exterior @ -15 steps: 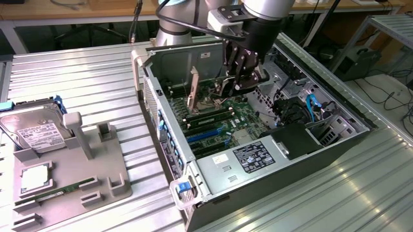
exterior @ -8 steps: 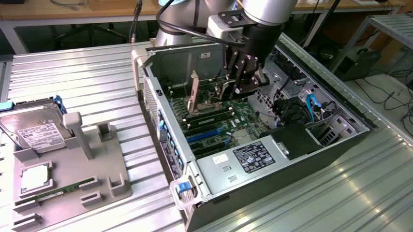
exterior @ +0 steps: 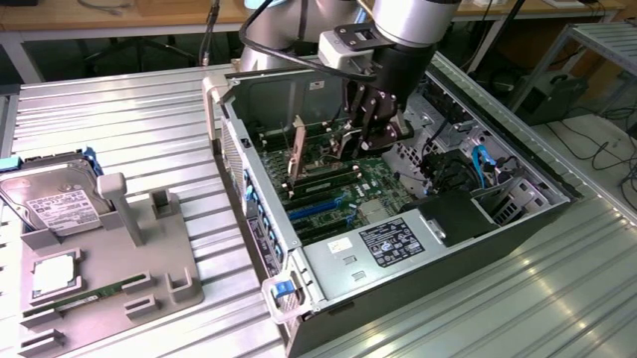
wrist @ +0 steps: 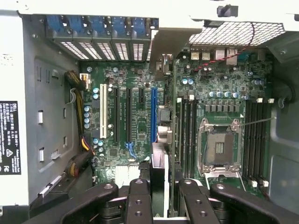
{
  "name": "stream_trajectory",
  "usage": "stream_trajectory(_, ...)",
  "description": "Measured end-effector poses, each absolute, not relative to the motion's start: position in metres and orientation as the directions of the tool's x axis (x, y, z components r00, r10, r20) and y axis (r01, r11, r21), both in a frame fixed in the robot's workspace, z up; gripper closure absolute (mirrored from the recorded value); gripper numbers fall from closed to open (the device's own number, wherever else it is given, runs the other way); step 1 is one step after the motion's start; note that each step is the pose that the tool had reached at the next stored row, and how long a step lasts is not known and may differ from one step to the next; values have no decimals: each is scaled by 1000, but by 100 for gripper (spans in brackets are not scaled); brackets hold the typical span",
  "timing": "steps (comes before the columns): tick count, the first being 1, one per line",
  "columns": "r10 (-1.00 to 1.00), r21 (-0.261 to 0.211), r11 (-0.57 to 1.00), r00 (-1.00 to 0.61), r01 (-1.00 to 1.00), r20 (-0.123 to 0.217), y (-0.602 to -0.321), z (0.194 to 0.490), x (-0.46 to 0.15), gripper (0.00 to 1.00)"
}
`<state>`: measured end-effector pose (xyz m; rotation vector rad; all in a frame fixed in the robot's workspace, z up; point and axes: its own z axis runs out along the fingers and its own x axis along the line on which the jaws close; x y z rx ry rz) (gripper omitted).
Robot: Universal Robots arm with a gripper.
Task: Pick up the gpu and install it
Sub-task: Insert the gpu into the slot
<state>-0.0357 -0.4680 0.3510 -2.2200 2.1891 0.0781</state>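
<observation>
The gpu [wrist: 158, 177] hangs edge-on inside the open computer case [exterior: 398, 298], pinched between the black fingers of the tool [wrist: 161, 186], which press on its two flat faces. Its silver bracket [wrist: 163, 46] reaches toward the case's rear slot openings. In the exterior view the tool [exterior: 374, 134] sits near the middle of the case opening, above the motherboard [wrist: 135, 70].

The card runs close to the line of the long blue slot [wrist: 153, 114] – whether it is squarely over it I cannot tell. That is the main risk: a card slightly off or tilted would land its edge connector on the slot's lip or on nearby capacitors and jam. The bracket could also catch the rear frame before the connector seats. A thin card held by its faces may pivot in the grip under a push.

The card is a dark, thin, rigid board and the bracket is bent sheet metal (bright and smooth). The motherboard is green and crowded with small parts, with a white slot [wrist: 102, 116] and a square metal socket [wrist: 217, 149]. At nine o'clock from the case, a hard drive [exterior: 55, 198] rests in a grey moulded fixture [exterior: 119, 253] on the ribbed aluminium desk [exterior: 119, 119].
</observation>
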Motion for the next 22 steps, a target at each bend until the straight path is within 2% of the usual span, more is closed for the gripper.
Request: stream_trajectory(22,-999,19,6,-7,-1000,-52,-470,331,-44,72)
